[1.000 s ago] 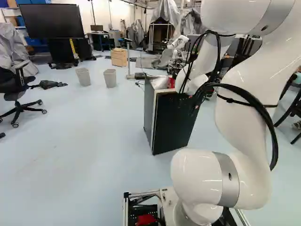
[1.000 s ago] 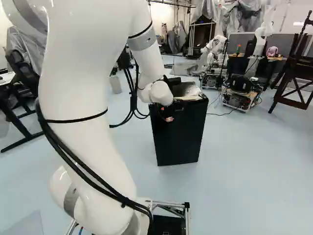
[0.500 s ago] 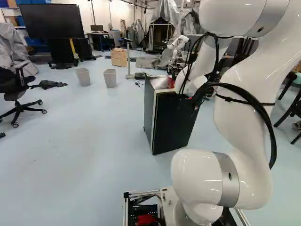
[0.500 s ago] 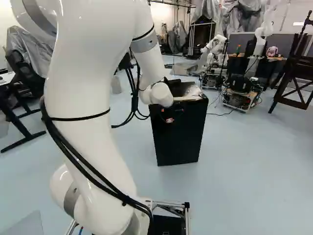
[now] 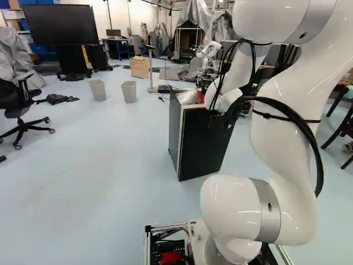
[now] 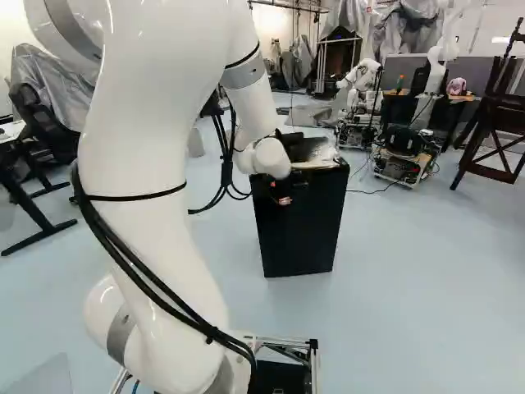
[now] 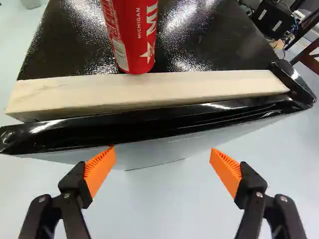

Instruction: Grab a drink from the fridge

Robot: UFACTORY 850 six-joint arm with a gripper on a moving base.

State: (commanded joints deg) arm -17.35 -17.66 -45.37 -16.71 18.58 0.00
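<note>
1. The can (image 7: 130, 37) is on top of the fridge (image 6: 299, 226), by its near edge, just beyond the wooden strip (image 7: 149, 88); I can't tell if the two touch.
2. Little seems done: the can is ungripped, and the jaws have reached only the near side of the fridge. If the can is the drink wanted, the approach, grip and lift are left. The fridge door looks shut; its inside is hidden.
3. The can stands upright, long axis vertical, base down on the fridge top, its lettering running along its length. Its top is out of the wrist view.
4. The jaws are wide apart with nothing held, their orange pads (image 7: 227, 172) short of the can.
5. The arm (image 6: 152, 172) reaches ahead to the fridge.
6. Farther off, bins (image 5: 129, 91) stand to the left, another robot (image 6: 358, 94) to the right.
</note>
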